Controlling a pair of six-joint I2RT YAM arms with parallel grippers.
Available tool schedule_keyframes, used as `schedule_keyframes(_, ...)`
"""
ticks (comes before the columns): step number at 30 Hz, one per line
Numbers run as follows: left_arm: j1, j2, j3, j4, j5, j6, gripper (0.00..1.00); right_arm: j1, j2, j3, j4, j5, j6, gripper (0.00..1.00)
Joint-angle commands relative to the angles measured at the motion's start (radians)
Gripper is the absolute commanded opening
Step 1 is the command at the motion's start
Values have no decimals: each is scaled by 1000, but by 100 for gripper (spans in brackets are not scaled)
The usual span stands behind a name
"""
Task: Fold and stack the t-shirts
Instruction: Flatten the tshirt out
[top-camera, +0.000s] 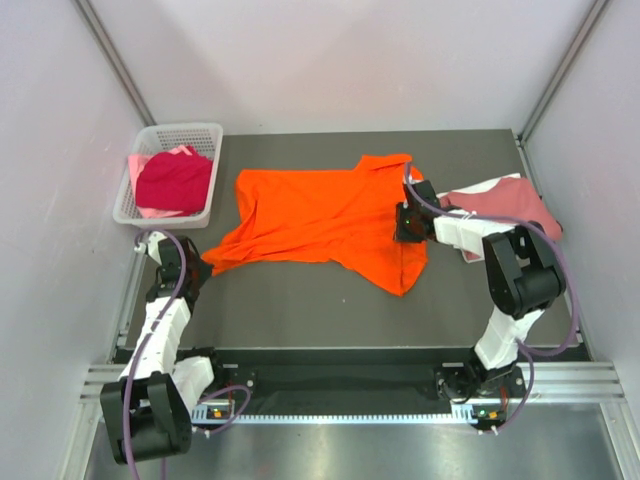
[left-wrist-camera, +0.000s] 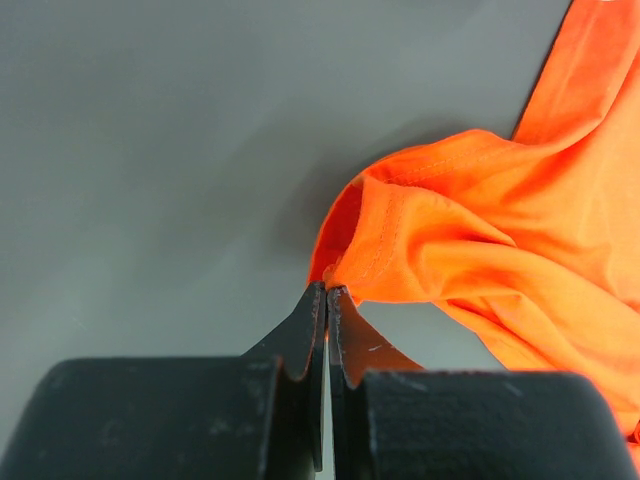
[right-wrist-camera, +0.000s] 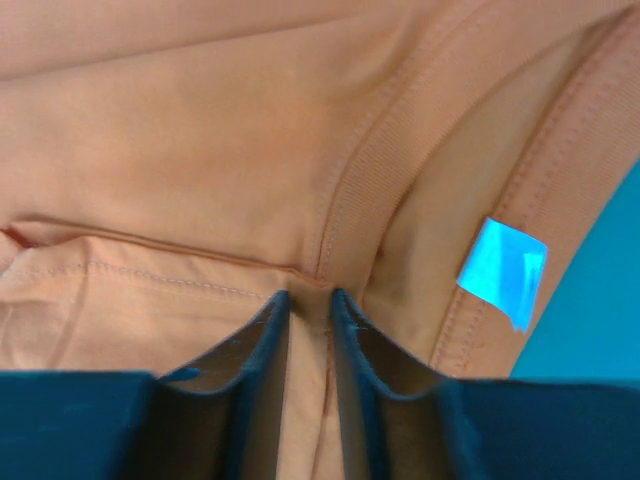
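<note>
Left gripper (left-wrist-camera: 327, 292) clamped on a hem corner of orange t-shirt (top-camera: 300, 215), cloth trailing away to its right, right gripper (right-wrist-camera: 310, 297) straddling a collar-side fold, jaws narrowly apart, pinch unclear

orange t-shirt (top-camera: 320, 215) spread out, crimson shirt (top-camera: 175, 180) in basket (top-camera: 180, 129), rose shirt (top-camera: 508, 200) at right

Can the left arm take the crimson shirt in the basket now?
Probably not yet. The basket stands close beyond the left gripper and the crimson shirt lies on top, but its jaws are shut on the orange shirt; it must let go first.
</note>
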Motion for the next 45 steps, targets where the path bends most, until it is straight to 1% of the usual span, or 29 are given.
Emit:
schedule_keyframes(1, 4, 6, -9, 40, 4, 18, 0, 30, 30, 47, 4, -2, -3, 19)
schedule_keyframes(2, 4, 7, -10, 40, 5, 18, 0, 32, 27, 41, 5, 0, -4, 7)
schedule_keyframes(3, 3, 7, -10, 40, 8, 19, 0, 32, 10, 35, 8, 1, -1, 1)
schedule_keyframes(4, 3, 4, -12, 38, 8, 21, 0, 32, -5, 28, 13, 21, -1, 0)
schedule_keyframes(8, 4, 4, -16, 40, 19, 26, 0, 27, -120, -21, 5, 76, 0, 0)
schedule_keyframes(11, 4, 4, -24, 38, 36, 29, 0, 14, -273, -93, -15, 113, 2, 0)
schedule_keyframes(16, 4, 1, -44, 43, 77, 27, 0, -23, -445, -190, -64, 144, -7, 0)
schedule_keyframes(17, 3, 0, -55, 47, 85, 27, 0, -25, -491, -219, -73, 144, -9, 0)
schedule_keyframes(22, 4, -14, -85, 57, 119, 18, 0, -26, -620, -307, -119, 120, -14, 0)
schedule_keyframes(23, 4, -22, -89, 55, 151, 18, 0, -26, -666, -334, -125, 123, -9, 0)
schedule_keyframes(24, 3, -31, -90, 54, 160, 24, 0, -26, -685, -347, -127, 121, -7, 1)
schedule_keyframes(26, 3, -42, -90, 49, 171, 30, 0, -25, -711, -367, -128, 110, -9, 6)
schedule_keyframes(29, 3, -57, -85, 34, 174, 32, 0, -26, -684, -348, -131, 87, -23, 5)
schedule_keyframes(35, 4, -66, -63, 8, 182, 44, 0, -25, -544, -301, -64, 60, -23, 3)
schedule_keyframes(37, 4, -51, -52, 11, 157, 43, 0, -28, -474, -272, -42, 64, -23, 3)
schedule_keyframes(39, 4, -25, -52, 34, 146, 32, 0, -32, -385, -210, -30, 60, -23, 2)
schedule_keyframes(41, 3, 1, -43, 63, 168, 26, 0, -37, -317, -133, -30, 55, -20, 1)
schedule_keyframes(43, 3, 49, -33, 87, 186, 15, 0, -45, -216, -80, -29, 49, -12, 1)
schedule_keyframes(44, 4, 66, -24, 119, 201, 12, 0, -49, -143, -22, -29, 41, -8, 1)
schedule_keyframes(45, 3, 105, -20, 135, 215, 7, 0, -61, -107, 9, -32, 32, -3, 1)
